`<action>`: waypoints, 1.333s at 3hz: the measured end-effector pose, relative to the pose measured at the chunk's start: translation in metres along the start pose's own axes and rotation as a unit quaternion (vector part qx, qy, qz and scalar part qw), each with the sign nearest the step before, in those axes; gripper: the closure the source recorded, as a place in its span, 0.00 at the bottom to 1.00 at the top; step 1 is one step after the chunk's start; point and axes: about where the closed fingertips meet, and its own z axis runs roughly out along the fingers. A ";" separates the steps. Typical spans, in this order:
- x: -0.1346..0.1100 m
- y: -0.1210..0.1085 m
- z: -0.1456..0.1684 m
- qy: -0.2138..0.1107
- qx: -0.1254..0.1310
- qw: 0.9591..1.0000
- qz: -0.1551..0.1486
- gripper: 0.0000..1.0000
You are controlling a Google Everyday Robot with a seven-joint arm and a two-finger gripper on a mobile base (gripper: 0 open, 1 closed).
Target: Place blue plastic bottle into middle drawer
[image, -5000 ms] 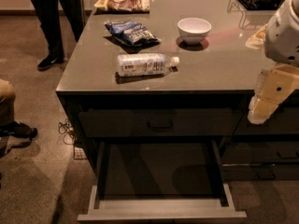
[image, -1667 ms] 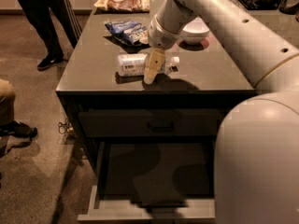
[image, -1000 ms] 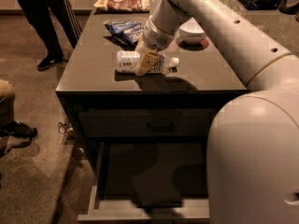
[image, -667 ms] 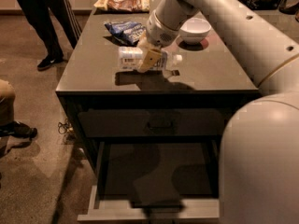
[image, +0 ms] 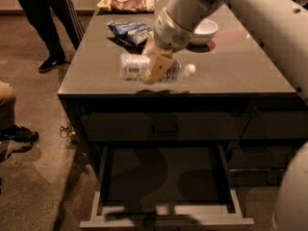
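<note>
- Whereas a moment ago the blue plastic bottle [image: 131, 67] lay further back on the table [image: 240, 71], it now shows nearer the front edge, blurred, with a thin shadow under it at that edge.
- The gripper [image: 156, 67] is clamped around the bottle's middle, one pale finger crossing its front.
- The bottle's long axis runs left to right, roughly level, with the white cap [image: 190, 70] pointing right.
- It is over the tabletop, in front of the blue snack bag [image: 130, 32] and the white bowl [image: 204, 30].
- The middle drawer [image: 166, 221] stands pulled out below, well apart from the bottle.
</note>
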 end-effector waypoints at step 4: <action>0.018 0.099 0.052 -0.034 -0.084 0.992 0.091 1.00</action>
